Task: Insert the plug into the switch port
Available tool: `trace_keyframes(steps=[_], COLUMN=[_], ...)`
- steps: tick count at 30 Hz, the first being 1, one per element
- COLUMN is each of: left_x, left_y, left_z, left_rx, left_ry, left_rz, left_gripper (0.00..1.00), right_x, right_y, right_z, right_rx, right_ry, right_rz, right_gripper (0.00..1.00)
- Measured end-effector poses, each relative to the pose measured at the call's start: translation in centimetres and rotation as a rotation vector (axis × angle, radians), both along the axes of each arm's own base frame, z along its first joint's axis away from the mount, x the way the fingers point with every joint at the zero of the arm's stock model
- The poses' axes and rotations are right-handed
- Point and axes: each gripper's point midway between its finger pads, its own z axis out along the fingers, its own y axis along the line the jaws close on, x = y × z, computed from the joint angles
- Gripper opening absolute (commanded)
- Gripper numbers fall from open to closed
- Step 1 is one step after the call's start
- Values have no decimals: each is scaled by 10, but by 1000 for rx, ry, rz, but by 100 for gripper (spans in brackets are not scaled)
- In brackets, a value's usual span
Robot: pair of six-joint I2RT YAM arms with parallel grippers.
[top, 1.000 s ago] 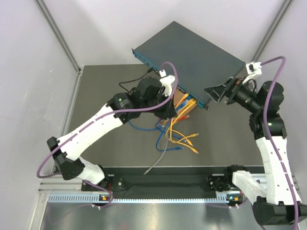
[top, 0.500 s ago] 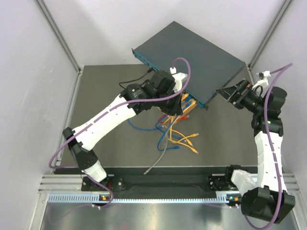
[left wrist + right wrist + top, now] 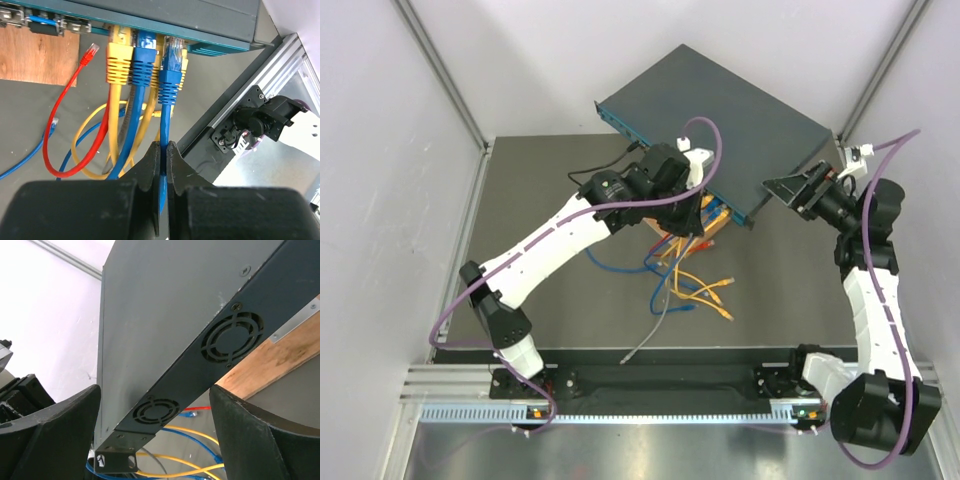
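while the left claw pinches the blue cable behind the plug to steer it in, the wide-open right claw straddles the switch, probably to brace it.

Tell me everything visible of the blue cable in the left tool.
The blue cable has a ribbed blue boot and a clear plug. It runs straight from the left tool, shut on it, to the front face of the switch, beside a second blue cable and a yellow cable. Whether the plug is fully seated cannot be told.
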Motion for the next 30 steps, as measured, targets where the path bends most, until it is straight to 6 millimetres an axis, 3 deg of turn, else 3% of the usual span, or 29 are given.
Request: trace_keyframes(steps=[14,23,30], left_x=[12,2,-5], left_y=[10,0,-8], left_z=[4,12,9], left_rx=[-50,-127,-167], left_ry=[80,169,257], left_rz=[38,18,31], left_gripper=[0,0,0], right_x=[6,8,10], right_y=[12,15,17], right_z=[-10,-12,-15], right_rx=[21,30,41], right_ry=[16,26,28], right_rz=[25,24,19], right_gripper=[78,76,66])
